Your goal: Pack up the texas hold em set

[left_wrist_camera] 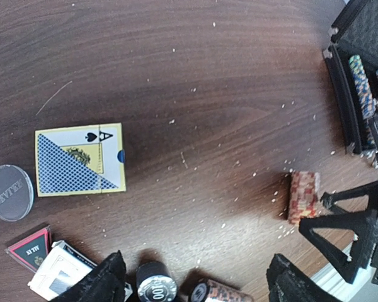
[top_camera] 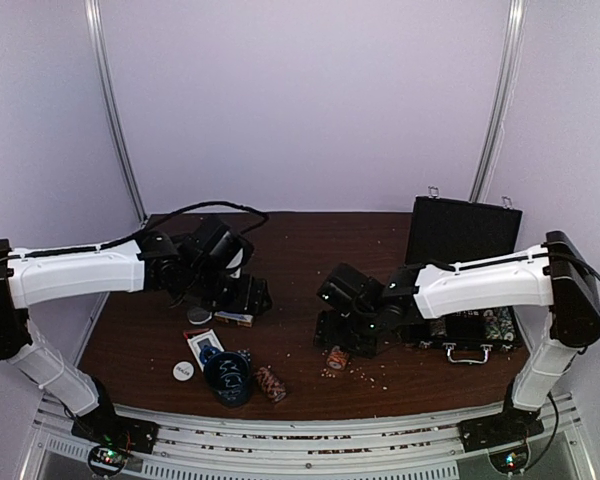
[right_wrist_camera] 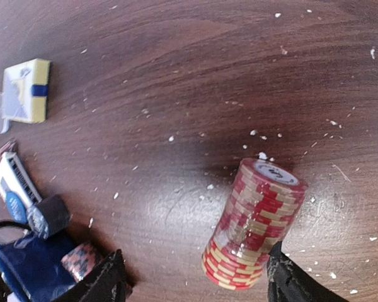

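Tabletop scene: two robot arms reach inward over a dark wooden table (top_camera: 300, 240) dotted with pale crumbs.

Right gripper (right_wrist_camera: 195, 253) hangs low with its fingers (right_wrist_camera: 107, 283) spread, pinching nothing. A red roll (right_wrist_camera: 255, 226) of red-and-cream chips sits on the table between those fingers. It is close against one of them, with a clear gap to the other; whether it touches I cannot tell. Outward from this gripper, away from the other arm, the black case (top_camera: 467, 235) stands open. Its lid is upright, rows of chips fill its base, and a metal handle is on its near side.

Left gripper (left_wrist_camera: 195, 261) hangs above the table, fingers (left_wrist_camera: 104, 283) spread wide and holding nothing. Beyond its fingertips an ace deck (left_wrist_camera: 80, 160) lies flat, with a blue back and an ace of spades showing. A clear button (left_wrist_camera: 11, 192) rests near that deck, apart from it. Nearer its fingers lie two more card boxes (left_wrist_camera: 57, 274), touching, and a brown roll (left_wrist_camera: 217, 292) cut off by the frame edge.

In the overhead view a dark cup (top_camera: 227, 377) stands just beside that brown roll, toward the table's near edge from the left gripper. A white button (top_camera: 184, 370) lies near the cup. Red roll and case are well apart from the left gripper.
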Controlling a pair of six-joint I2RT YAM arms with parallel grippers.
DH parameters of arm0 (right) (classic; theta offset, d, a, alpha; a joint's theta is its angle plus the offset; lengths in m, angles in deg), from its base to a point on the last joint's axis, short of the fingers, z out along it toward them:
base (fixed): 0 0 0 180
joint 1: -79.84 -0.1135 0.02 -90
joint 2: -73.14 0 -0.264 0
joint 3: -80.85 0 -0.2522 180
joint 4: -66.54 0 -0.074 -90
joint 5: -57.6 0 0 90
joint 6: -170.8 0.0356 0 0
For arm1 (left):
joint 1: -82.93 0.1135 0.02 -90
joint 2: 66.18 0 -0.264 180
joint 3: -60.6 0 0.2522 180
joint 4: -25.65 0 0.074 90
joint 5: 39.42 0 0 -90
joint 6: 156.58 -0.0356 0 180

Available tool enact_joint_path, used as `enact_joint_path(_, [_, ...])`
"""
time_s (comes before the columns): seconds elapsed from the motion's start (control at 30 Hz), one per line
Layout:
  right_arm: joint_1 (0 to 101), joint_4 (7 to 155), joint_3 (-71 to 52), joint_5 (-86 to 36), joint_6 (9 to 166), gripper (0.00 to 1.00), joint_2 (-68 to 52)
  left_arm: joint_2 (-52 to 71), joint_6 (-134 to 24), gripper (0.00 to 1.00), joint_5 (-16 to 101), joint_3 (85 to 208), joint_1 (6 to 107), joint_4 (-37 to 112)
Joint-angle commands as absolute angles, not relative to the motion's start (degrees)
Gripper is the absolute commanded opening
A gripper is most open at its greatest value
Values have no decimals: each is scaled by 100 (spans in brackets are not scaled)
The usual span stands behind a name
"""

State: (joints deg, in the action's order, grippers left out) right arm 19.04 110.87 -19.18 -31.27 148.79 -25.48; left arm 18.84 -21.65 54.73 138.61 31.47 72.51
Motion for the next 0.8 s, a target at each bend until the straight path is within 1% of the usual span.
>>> enact_joint_path(0.0, [1746, 12387, -1256, -3971, 15242, 74, -3082, 1652, -2492, 80, 5410, 13703, 3208, 7184])
enact_joint_path(0.1, [1717, 12593, -959, -4054, 15300, 71, -3382, 1589, -2571, 80, 5349, 13616, 3295, 7122])
enact_joint_path(0.27, [1696, 12982, -600, -4272, 15371, 71, -3645, 1432, -2706, 81, 5223, 13420, 3513, 7035])
enact_joint_path(0.47, [1697, 13224, -327, -4389, 15371, 68, -3894, 1260, -2822, 81, 4982, 13117, 3816, 6876])
enact_joint_path(0.77, [1724, 13189, -292, -4333, 15339, 64, -4062, 1337, -3046, 81, 4807, 13126, 4035, 6791])
